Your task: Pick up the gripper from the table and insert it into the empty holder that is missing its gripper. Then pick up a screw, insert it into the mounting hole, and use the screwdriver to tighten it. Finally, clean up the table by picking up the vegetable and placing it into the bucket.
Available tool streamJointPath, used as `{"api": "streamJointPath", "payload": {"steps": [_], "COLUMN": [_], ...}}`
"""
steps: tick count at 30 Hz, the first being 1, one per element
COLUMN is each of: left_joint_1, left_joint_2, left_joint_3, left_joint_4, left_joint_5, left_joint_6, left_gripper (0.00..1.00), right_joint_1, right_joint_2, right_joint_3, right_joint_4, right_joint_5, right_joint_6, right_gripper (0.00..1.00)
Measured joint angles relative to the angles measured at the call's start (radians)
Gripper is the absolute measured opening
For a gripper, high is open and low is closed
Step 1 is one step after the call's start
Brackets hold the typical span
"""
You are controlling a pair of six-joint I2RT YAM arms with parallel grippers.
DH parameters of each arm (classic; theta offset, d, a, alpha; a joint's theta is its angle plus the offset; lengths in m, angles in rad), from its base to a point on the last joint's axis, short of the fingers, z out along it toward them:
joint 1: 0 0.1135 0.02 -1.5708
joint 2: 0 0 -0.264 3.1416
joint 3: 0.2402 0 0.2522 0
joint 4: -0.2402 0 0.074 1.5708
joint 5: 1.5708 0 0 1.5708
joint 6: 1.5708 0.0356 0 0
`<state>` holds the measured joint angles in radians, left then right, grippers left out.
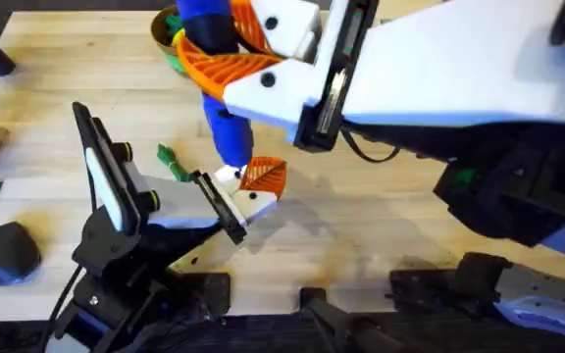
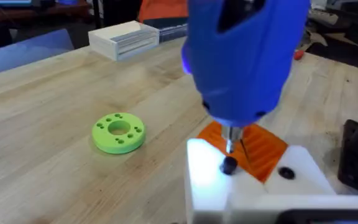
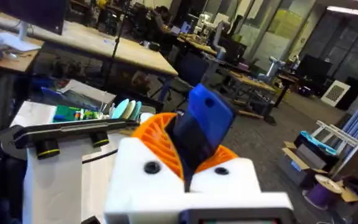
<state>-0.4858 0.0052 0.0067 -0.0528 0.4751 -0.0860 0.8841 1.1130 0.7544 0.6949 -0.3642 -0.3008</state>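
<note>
While the right tool (image 1: 263, 44) rises close under the overhead camera, its white fingers with orange ribbed pads (image 1: 229, 71) are clamped on the blue screwdriver (image 1: 226, 132), which stands nearly upright over the middle of the worktop (image 1: 381, 226). In the left wrist view the screwdriver's thin metal bit (image 2: 230, 145) points down at a small dark screw head (image 2: 229, 165) seated in the white holder (image 2: 210, 180), with the screwdriver's light glowing on the white face around it. Beside that spot the orange ribbed gripper (image 2: 260, 149) sits in the holder, and a second dark hole (image 2: 286, 173) shows in the white face next to it. From overhead the holder (image 1: 253, 204) lies at the tip of the left arm, the orange gripper (image 1: 264, 176) just above it and touching the screwdriver's lower end. The left tool is shut; it appears to be the very block being worked on, though the angle is poor. A small dark-green vegetable (image 1: 172, 163) lies on the wood just left of the holder. The tan bucket (image 1: 168, 29) stands at the far edge, mostly hidden behind the right tool. A bright green holed disc (image 2: 119, 132) rests on the worktop well apart from the holder.
</note>
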Motion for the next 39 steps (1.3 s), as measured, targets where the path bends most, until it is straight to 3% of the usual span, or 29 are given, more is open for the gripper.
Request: {"api": "streamJointPath", "payload": {"steps": [39], "left_joint_1": [0.000], "left_joint_2": [0.000], "left_joint_3": [0.000], "left_joint_4": [0.000], "left_joint_5": [0.000], "left_joint_6": [0.000], "left_gripper": [0.004], "right_joint_1": [0.019], "right_joint_2": [0.025], "right_joint_3": [0.000], "right_joint_4": [0.021], "right_joint_5": [0.000], "right_joint_6": [0.001], "right_gripper": [0.006]}}
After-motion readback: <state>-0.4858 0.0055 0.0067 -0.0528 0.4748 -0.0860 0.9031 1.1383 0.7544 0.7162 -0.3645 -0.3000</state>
